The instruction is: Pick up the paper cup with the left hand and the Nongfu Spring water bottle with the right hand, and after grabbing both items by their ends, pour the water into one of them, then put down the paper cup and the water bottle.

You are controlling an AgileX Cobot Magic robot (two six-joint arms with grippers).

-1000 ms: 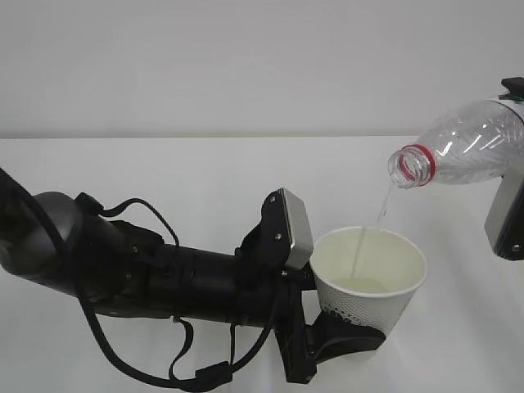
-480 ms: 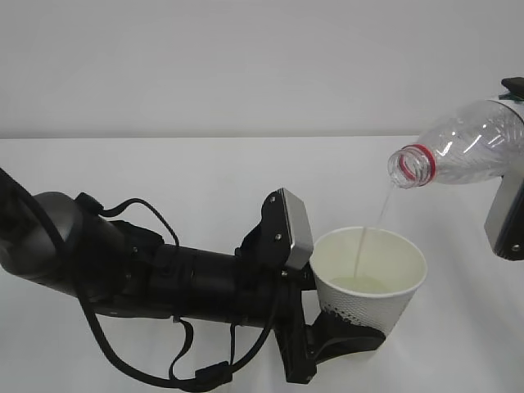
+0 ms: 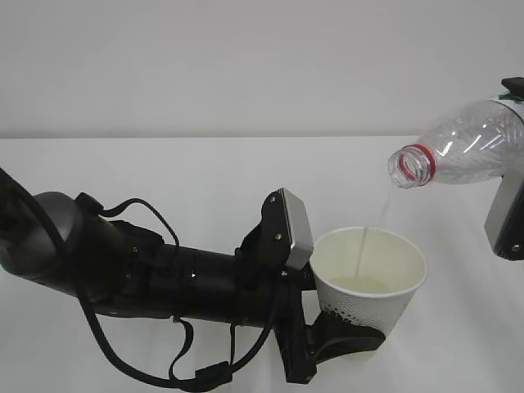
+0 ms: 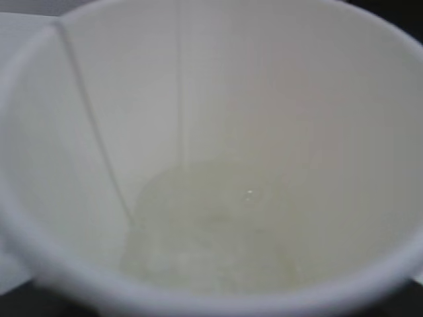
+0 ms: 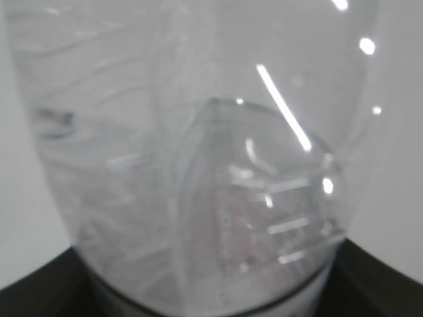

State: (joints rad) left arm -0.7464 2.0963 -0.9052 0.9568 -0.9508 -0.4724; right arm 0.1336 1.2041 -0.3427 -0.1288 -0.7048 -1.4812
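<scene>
- The paper cup [image 3: 370, 282] is clasped low on its wall by the left gripper [image 3: 344, 332], near the tabletop's [image 3: 205, 176] front edge.
- The Nongfu Spring water bottle [image 3: 463, 147] is gripped, tilted, by the right gripper [image 3: 509, 209] at the right edge.
- The water [image 3: 364, 246] is seen streaming into the cup.

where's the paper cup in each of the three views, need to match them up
Exterior view: the paper cup sits lower right of centre, held by the left end effector.
Left wrist view: the cup's cream inside fills the picture, rim around the edges.
Right wrist view: not in it; only the water bottle.
Shared landmark: the thin water stream falling into the cup.
</scene>
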